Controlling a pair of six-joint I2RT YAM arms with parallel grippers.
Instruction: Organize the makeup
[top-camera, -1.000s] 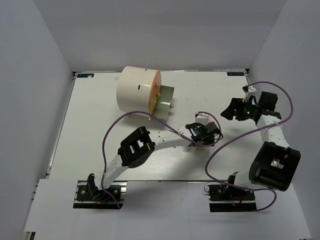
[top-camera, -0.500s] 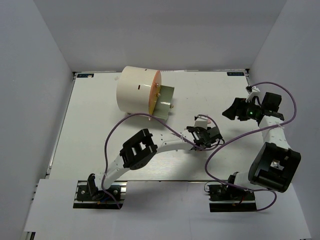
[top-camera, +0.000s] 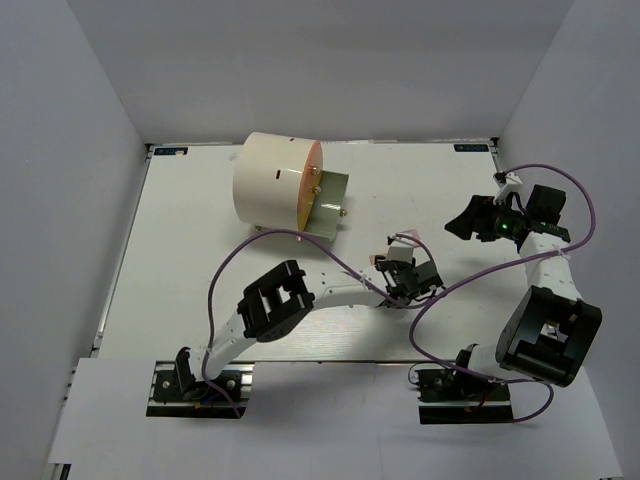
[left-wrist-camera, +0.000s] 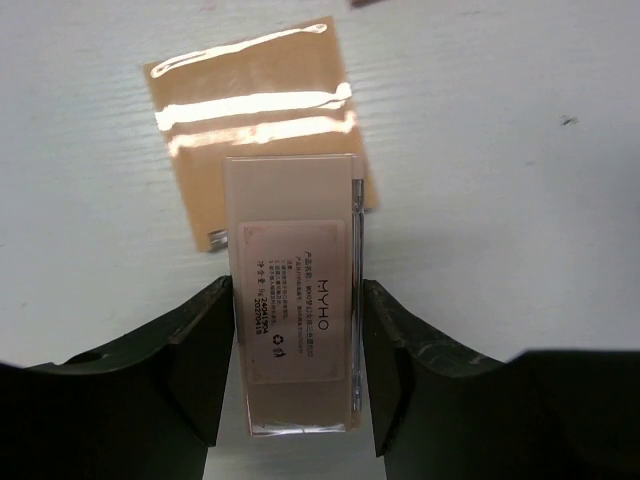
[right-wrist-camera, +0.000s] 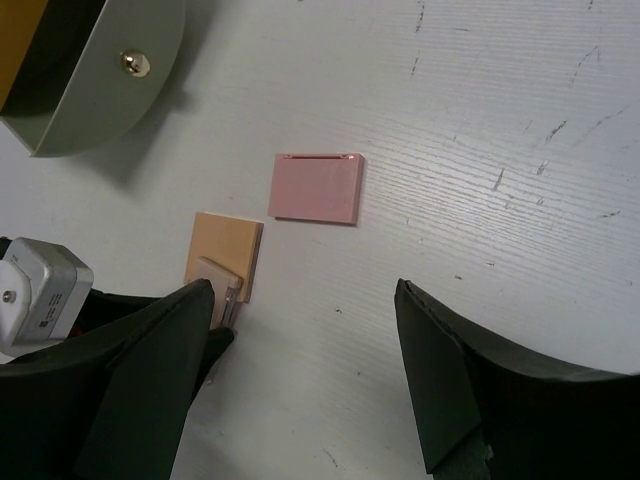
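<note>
Beige case (left-wrist-camera: 297, 290), printed label up, clamped by long edges between left fingers (left-wrist-camera: 195, 350), which are closed on it. Far end sticks out past tips and overlaps near edge of glossy tan square (left-wrist-camera: 255, 110); contact unclear. Bare surface (left-wrist-camera: 500, 150) open on both sides of fingers. Right fingers (right-wrist-camera: 470, 390) spread wide, holding nothing. Pink square (right-wrist-camera: 315, 188) flat ahead of tips, just apart from tan square. Drawer front (right-wrist-camera: 100, 80) with gold knob (right-wrist-camera: 130, 63) beyond, far-left. Open surface ahead-right.
</note>
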